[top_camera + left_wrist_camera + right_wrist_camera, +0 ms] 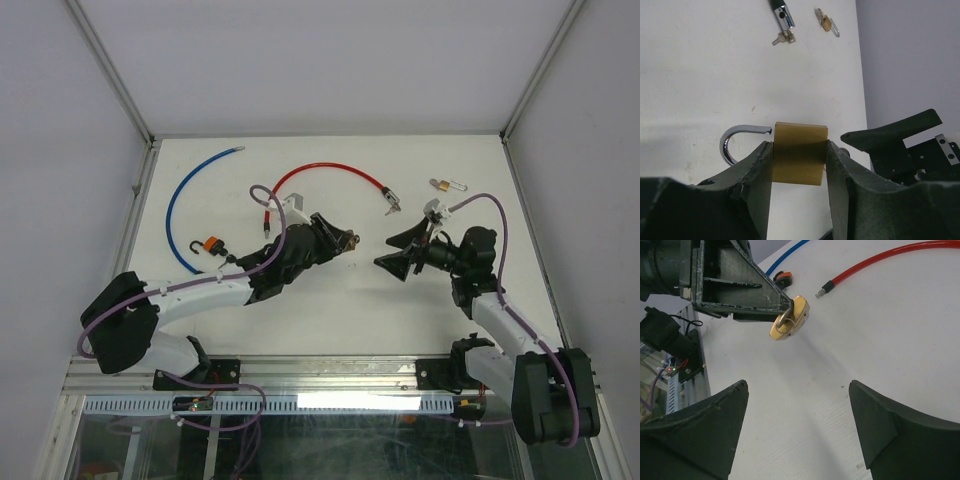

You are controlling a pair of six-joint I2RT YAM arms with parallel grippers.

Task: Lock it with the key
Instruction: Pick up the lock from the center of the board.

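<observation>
So that the key [786, 321] in its base faces the wide-open, empty right hand [797, 390] just opposite, the padlock [800, 160] is clamped by the partly closed left hand [343, 241], shackle [731, 142] unlatched.

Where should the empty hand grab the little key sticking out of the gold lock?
Take the key by its flat head, the only part outside the padlock. It pokes from the bottom face toward the open right gripper, so probably come straight in from that side, one finger on each flat face. The left gripper clamps the lock between its shackle end and key end, one finger pressing beside the key.
</observation>
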